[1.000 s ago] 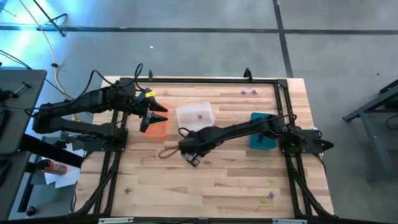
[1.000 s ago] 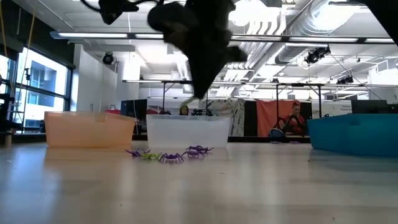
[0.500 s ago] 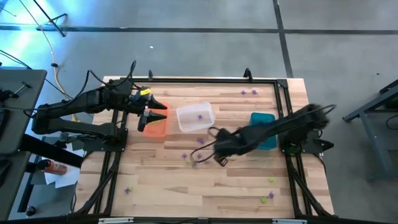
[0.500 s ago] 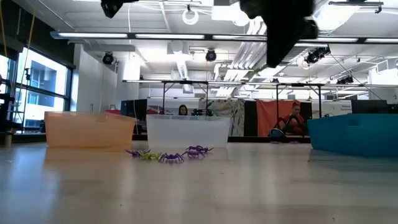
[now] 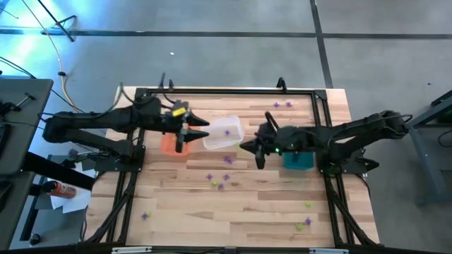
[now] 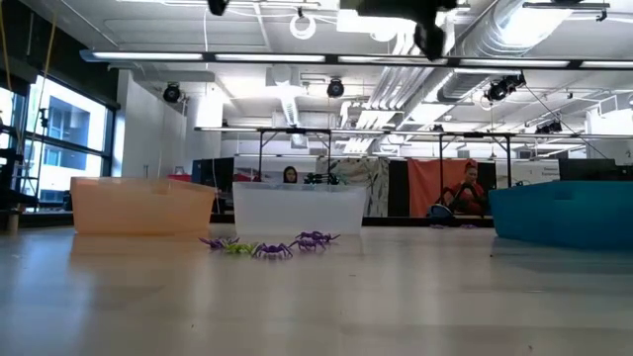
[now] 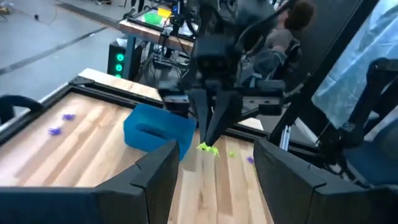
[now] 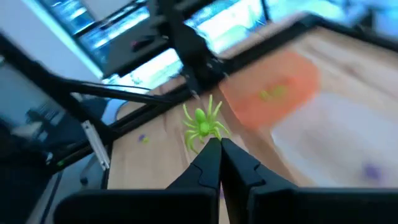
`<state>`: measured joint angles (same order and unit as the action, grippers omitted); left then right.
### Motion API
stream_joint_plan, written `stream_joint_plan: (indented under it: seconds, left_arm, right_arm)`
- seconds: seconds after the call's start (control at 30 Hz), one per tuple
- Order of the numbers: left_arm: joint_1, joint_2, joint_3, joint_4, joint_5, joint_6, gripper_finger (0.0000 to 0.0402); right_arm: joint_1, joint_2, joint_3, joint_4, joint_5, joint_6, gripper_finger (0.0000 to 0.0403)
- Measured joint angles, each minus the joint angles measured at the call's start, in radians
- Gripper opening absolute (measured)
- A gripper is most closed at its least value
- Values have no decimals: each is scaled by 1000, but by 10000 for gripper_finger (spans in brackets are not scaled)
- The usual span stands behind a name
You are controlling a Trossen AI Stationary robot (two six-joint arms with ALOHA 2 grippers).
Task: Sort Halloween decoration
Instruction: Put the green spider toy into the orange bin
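The right gripper (image 5: 248, 148) hangs above the worktop (image 5: 247, 212) between the clear bin (image 5: 222, 133) and the teal bin (image 5: 299, 149), its fingers pinched tight on a yellow-green spider (image 8: 202, 126). This looks like the carry step; next it must pass the spider to the left gripper. The left gripper (image 5: 201, 131) waits, fingers half open and empty

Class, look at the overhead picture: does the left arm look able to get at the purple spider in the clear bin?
Probably yes. The left gripper hovers open at the clear bin's edge, and the purple spider lies uncovered in it. The right gripper is beside the bin, not over it.
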<state>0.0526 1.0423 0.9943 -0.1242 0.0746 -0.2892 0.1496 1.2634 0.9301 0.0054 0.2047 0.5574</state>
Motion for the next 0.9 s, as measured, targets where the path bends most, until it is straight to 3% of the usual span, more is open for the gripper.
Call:
stream_joint_plan:
  seconds: [0.07,0.37,0.67,0.9]
  left_arm:
    - [-13,48,-1,42,-5,-25,193]
    - [-32,169,-1,176,-50,-75,193]
    - [-33,170,-1,196,-65,-76,193]
    - [-25,170,0,199,-85,-88,193]
  right_arm:
    - [-29,24,47,2,-52,-86,0]
    - [-80,71,253,-151,-57,-328,0]
    - [-97,80,274,-161,47,-405,0]
    - [-104,131,274,-65,54,-439,0]
